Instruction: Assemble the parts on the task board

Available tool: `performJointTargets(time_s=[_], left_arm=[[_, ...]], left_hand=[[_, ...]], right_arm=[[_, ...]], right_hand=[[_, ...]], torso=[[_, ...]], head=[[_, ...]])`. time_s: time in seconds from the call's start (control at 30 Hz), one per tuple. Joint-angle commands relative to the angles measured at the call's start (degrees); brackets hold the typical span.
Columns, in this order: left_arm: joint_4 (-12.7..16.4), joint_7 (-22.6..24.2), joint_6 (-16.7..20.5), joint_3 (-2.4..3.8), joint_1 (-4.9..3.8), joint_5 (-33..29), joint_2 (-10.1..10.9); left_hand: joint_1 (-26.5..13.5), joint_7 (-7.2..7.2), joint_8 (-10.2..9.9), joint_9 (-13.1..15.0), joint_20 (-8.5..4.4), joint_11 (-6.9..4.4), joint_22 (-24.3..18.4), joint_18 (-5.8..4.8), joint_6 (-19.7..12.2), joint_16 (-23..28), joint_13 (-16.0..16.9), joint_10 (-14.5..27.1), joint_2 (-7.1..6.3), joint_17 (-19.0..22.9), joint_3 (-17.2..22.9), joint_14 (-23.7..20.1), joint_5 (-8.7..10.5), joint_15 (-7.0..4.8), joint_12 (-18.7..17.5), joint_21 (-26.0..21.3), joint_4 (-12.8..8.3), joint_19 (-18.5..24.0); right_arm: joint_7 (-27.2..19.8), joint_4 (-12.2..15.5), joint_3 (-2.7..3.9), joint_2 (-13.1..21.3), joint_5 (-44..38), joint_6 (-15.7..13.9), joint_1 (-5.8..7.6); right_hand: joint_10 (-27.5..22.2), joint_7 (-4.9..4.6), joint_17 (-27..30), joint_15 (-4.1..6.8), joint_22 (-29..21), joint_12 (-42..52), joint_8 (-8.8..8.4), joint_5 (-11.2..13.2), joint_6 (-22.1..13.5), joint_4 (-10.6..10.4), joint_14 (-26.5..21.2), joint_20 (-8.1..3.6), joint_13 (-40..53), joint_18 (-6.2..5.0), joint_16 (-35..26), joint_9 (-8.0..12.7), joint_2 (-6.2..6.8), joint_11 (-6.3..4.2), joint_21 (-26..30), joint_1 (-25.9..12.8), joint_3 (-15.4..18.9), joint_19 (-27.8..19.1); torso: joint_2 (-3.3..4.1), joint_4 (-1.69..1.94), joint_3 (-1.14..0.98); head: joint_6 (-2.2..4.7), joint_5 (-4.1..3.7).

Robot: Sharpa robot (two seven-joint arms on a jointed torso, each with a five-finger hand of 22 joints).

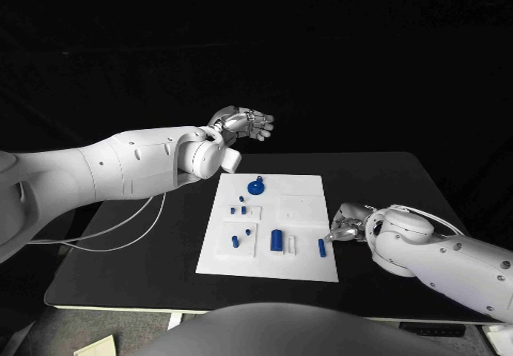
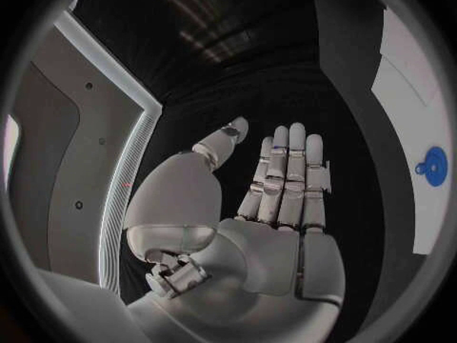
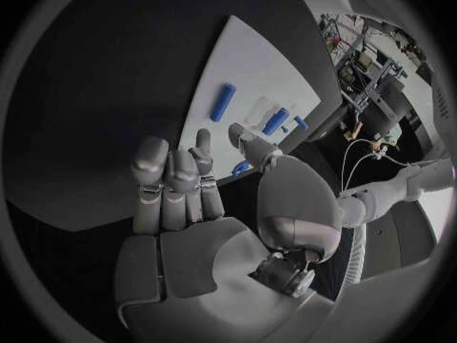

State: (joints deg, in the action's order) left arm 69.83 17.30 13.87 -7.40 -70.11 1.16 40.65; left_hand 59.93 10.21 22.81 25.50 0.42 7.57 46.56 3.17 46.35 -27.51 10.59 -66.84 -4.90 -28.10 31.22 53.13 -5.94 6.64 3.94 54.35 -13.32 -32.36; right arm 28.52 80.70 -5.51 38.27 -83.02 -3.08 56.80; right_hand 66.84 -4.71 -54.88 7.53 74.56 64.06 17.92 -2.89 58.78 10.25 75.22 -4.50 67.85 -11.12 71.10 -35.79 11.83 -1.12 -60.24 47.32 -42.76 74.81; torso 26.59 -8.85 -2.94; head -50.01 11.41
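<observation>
Blue part (image 3: 242,167) in full view beside right hand (image 3: 205,206), not gripped

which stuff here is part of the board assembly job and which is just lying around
Part of the job:
- white rectangular task board
- round blue knob-like part
- larger blue cylinder part
- slim blue peg by the right edge
- small blue pegs

Just there:
- black table
- white cable

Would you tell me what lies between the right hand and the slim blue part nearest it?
Bare white task board only, in the head view, between right hand and blue part.
</observation>
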Motion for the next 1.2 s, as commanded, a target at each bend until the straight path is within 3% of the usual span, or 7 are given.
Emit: performJointTargets(time_s=[0.03,0.13,0.2,0.63,0.93,1.2], left_arm=[[0.05,0.26,-0.91,-0.02,-0.05,0.20,-0.07],[0.08,0.26,-0.97,-0.06,-0.05,0.20,-0.11],[0.10,0.28,-1.02,-0.07,-0.04,0.20,-0.19],[0.16,0.20,-1.10,-0.11,-0.05,0.24,-0.10],[0.18,0.21,-1.08,-0.11,-0.05,0.34,0.02],[0.17,0.23,-1.19,-0.11,-0.05,0.36,-0.07]], left_hand=[[-0.52,-0.33,0.35,-0.10,0.41,-0.07,0.10,0.74,-0.14,0.29,-0.07,0.01,-0.06,-0.07,-0.05,0.46,-0.13,-0.08,0.23,-0.36,0.36,0.11],[-0.53,-0.33,0.36,-0.10,0.41,-0.07,0.11,0.74,-0.13,0.30,-0.07,0.00,-0.05,-0.09,-0.05,0.46,-0.13,-0.08,0.24,-0.36,0.37,0.11],[-0.53,-0.34,0.37,-0.10,0.41,-0.07,0.11,0.74,-0.13,0.31,-0.07,0.00,-0.04,-0.10,-0.05,0.46,-0.13,-0.08,0.24,-0.37,0.37,0.12],[-0.51,-0.35,0.40,-0.13,0.41,-0.09,0.13,0.74,-0.11,0.39,-0.08,-0.03,-0.01,-0.17,-0.04,0.45,-0.13,-0.07,0.24,-0.39,0.39,0.14],[-0.50,-0.36,0.42,-0.15,0.41,-0.09,0.14,0.74,-0.11,0.43,-0.09,-0.04,-0.03,-0.22,-0.05,0.45,-0.13,-0.07,0.24,-0.41,0.38,0.16],[-0.51,-0.36,0.43,-0.17,0.42,-0.09,0.16,0.74,-0.12,0.48,-0.10,-0.04,-0.03,-0.27,-0.06,0.46,-0.12,-0.07,0.23,-0.42,0.39,0.16]], right_arm=[[0.32,-0.23,-0.01,-0.77,1.16,0.44,-0.60],[0.21,-0.50,-0.01,-1.40,1.16,0.71,-0.87],[0.23,-0.94,-0.01,-1.82,1.16,1.03,-1.01],[1.01,-4.14,-0.29,-3.83,-1.25,4.44,-2.05],[1.24,-4.48,-0.53,-4.30,-2.88,5.68,-2.39],[1.25,-5.85,-0.88,-5.98,-7.10,5.87,-3.35]], right_hand=[[-0.12,-0.34,0.05,-0.35,0.11,-0.26,0.28,0.10,-0.17,-0.75,0.13,0.40,-0.04,-3.88,-0.28,-0.40,0.63,-0.14,-0.06,-0.48,0.51,-0.02],[0.24,-0.24,0.04,-0.29,0.14,0.17,0.48,0.10,-0.07,-1.12,0.14,0.44,0.25,-3.88,-0.25,-0.86,0.53,-0.23,-0.11,-0.88,1.12,-0.02],[0.57,-0.16,0.04,-0.23,0.16,0.50,0.62,0.09,0.06,-1.29,0.14,0.46,0.47,-3.88,-0.23,-1.15,0.33,-0.31,-0.13,-1.07,1.51,-0.04],[0.59,0.10,0.01,-0.02,0.22,0.31,0.85,0.09,0.48,-1.60,0.09,0.43,0.18,-3.88,-0.17,-1.81,-0.66,-0.56,-0.19,-1.51,2.41,-0.10],[0.70,0.24,-0.01,0.11,0.27,0.34,0.74,0.08,0.77,-1.51,0.05,0.39,0.17,-3.88,-0.13,-1.78,-1.04,-0.70,-0.25,-1.75,2.85,-0.14],[0.64,0.33,-0.04,0.22,0.32,0.21,0.51,0.08,0.96,-0.76,-0.01,0.28,0.03,-3.88,-0.09,-1.68,-1.18,-0.80,-0.29,-1.35,3.16,-0.21]], torso=[[0.04,0.11,-0.13],[0.05,0.04,-0.16],[0.09,0.08,0.00],[0.16,0.28,0.15],[0.04,0.12,0.15],[0.04,0.21,0.15]], head=[[0.01,-0.26],[0.01,-0.43],[0.01,-0.51],[0.01,-0.96],[0.01,-0.86],[0.01,-0.87]])
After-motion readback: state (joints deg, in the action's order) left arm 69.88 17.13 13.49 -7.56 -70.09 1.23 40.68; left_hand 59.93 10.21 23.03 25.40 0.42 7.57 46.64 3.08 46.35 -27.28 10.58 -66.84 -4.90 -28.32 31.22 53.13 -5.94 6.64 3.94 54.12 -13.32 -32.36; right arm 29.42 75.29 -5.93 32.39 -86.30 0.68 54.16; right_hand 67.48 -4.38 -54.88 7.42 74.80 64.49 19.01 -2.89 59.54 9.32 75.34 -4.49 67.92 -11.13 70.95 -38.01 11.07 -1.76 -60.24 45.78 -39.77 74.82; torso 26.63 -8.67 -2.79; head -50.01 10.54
